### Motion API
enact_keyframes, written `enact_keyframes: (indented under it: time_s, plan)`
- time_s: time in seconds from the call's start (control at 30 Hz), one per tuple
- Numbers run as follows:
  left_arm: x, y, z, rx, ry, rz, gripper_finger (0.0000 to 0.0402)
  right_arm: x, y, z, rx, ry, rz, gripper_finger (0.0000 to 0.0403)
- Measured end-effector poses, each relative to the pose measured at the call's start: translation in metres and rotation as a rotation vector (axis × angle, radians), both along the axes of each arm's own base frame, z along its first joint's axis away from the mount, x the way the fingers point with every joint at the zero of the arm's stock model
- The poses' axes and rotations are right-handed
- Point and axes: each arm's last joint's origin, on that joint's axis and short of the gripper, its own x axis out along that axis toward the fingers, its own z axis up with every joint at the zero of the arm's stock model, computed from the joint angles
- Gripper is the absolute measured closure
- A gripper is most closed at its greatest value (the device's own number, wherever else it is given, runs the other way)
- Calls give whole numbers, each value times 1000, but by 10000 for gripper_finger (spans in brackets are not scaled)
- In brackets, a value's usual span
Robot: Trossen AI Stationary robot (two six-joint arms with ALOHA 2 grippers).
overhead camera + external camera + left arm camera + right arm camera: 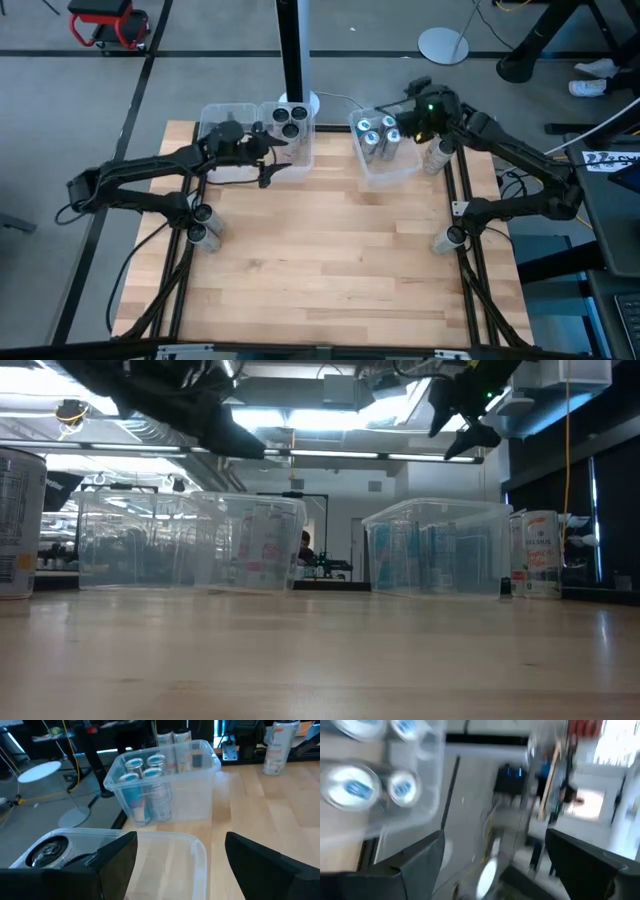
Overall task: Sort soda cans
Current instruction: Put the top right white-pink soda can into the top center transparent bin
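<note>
Three clear bins stand at the table's far edge. The middle bin (235, 150) holds pale soda cans (290, 118) with dark tops. The right bin (388, 160) holds several silver soda cans with blue tops (378, 138). My left gripper (275, 158) hovers open over the middle bin, its fingers (117, 860) apart above the bin's rim, with a dark can top (47, 851) beside them. My right gripper (402, 120) hangs open in the air above the right bin's far right corner; its wrist view shows blue can tops (352, 787) below.
A pale can (437, 155) stands on the table just right of the right bin, also in the low view (540, 555). Another can (15, 525) stands at the left, near that arm's base. The broad wooden tabletop (330, 260) lies in front of the bins.
</note>
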Motion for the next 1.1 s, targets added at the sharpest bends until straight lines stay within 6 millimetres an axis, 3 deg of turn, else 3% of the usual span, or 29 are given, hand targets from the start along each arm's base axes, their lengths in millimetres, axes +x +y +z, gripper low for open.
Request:
enact_keyframes:
  time_s: [0.23,0.4,0.77,1.1]
  plan:
    - [-8,-5,-1,31,-19,-9,112,-16,-23,30,177,-3,-271,61]
    - [-8,-5,-2,28,-6,-11,112,-21,-49,37,323,14,-419,61]
    - [-10,-6,-11,15,88,-24,112,-44,-104,-11,660,100,-708,61]
    - [-10,-6,-11,50,95,-38,112,-43,-124,-35,746,124,-784,61]
